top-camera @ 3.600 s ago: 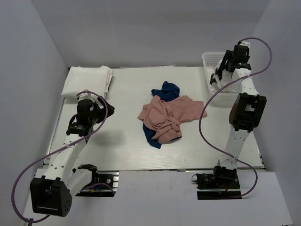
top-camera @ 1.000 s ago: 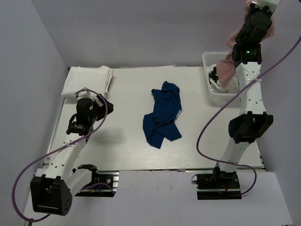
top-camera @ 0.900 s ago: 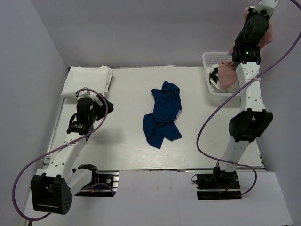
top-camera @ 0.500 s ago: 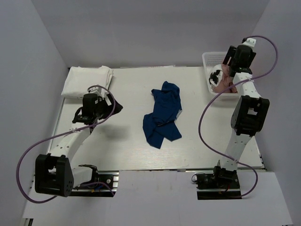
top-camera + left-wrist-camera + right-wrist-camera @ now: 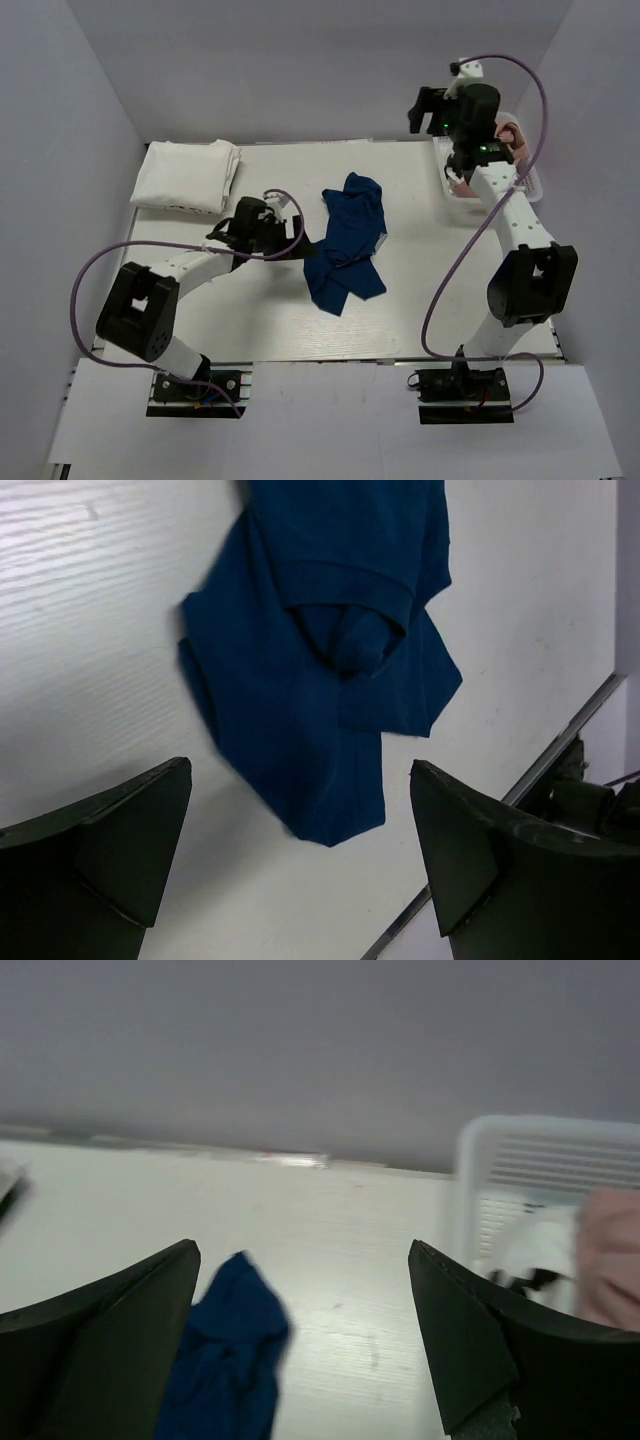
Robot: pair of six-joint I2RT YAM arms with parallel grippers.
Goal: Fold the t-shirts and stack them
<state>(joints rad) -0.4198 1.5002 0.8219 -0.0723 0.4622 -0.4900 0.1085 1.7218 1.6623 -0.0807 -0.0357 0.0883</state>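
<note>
Hovering beside navy t-shirt (image 5: pixel 345 235), left end effector (image 5: pixel 300 770) agape

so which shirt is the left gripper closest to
The crumpled navy blue cloth t-shirt mid-table, just beyond the open left gripper. The folded white t-shirt lies far-left; the dusty pink t-shirt, far-right.

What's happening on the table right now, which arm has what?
Neither arm holds anything. The left tool is open, poised just over the crumpled navy t-shirt in the middle of the table. The right tool is open too, held up near the white basket, where the pink t-shirt lies. A folded white t-shirt sits at the far left corner. The navy one is not yet folded.
</note>
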